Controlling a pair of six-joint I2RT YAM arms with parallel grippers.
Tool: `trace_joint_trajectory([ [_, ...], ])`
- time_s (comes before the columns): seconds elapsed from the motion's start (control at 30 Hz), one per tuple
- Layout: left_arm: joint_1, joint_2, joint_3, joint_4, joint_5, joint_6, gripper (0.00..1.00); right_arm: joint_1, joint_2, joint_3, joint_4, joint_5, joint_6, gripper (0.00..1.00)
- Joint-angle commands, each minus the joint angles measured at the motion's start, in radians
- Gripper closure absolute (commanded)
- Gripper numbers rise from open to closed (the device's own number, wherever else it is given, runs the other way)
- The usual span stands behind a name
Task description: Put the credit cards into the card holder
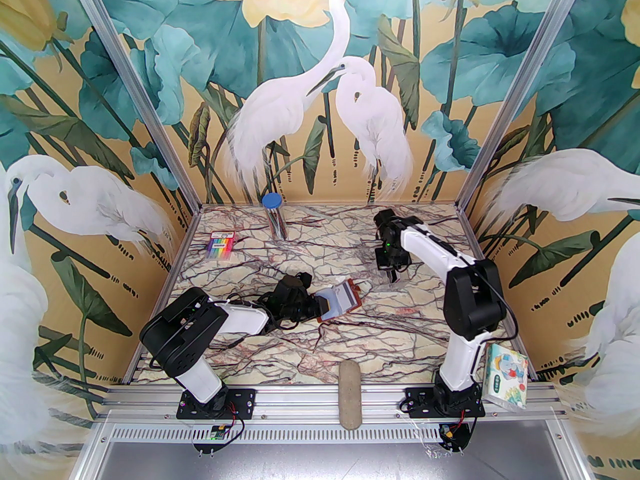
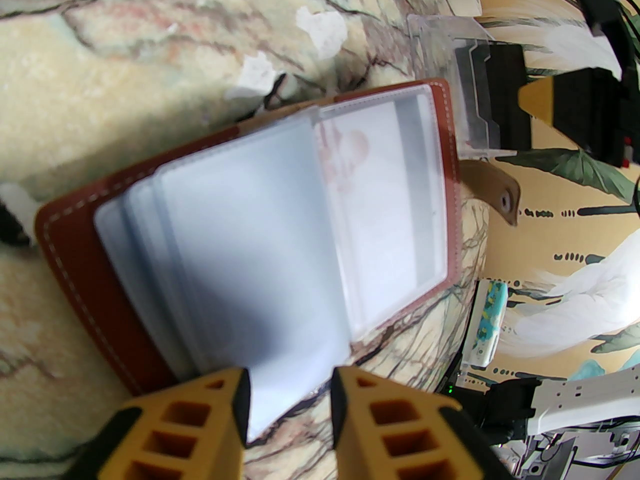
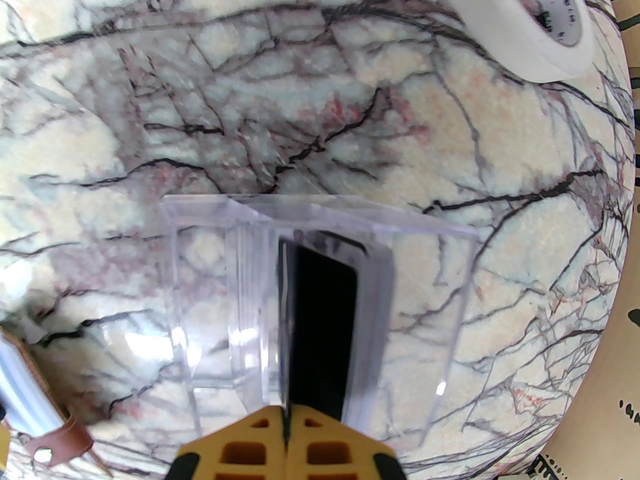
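While its fingers are pressed tight together, the right hand (image 3: 287, 433) pinches the near edge of a dark credit card (image 3: 320, 328). The card stands on edge inside a clear plastic box (image 3: 435, 318), which sits on the marbled counter (image 3: 150, 93). A white tape roll (image 3: 525, 28) lies farther out on the same surface.

The left hand (image 2: 290, 375) sits low at the near edge of the card holder (image 2: 85, 248). Its fingers are partly apart, with a corner of the clear sleeves (image 2: 250, 248) running down between them. I cannot tell whether they actually squeeze the sleeves.

The reddish-brown holder lies open and flat near the middle of the counter. Its sleeves are fanned upward, and its snap tab (image 2: 500, 193) points toward the clear box, which is close by. A pale card (image 2: 385, 193) with a grey stripe shows through the sleeve that lies flat.

A pack of coloured pens (image 1: 221, 245) lies well apart, at the far left.
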Motion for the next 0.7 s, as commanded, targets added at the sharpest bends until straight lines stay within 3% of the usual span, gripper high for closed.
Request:
trace_joint_trajectory([
  [0.0, 0.005, 0.039, -0.022, -0.055, -0.008, -0.004, 0.65, -0.011, -0.071, -0.016, -0.003, -0.053, 0.017, 1.0],
  [0.37, 0.004, -0.074, -0.053, -0.083, -0.036, 0.003, 0.65, -0.025, -0.199, -0.065, 0.0, -0.221, 0.016, 1.0],
  [0.67, 0.033, -0.303, -0.067, -0.27, -0.107, 0.049, 0.62, -0.001, -0.313, -0.194, 0.099, -0.515, 0.064, 1.0],
])
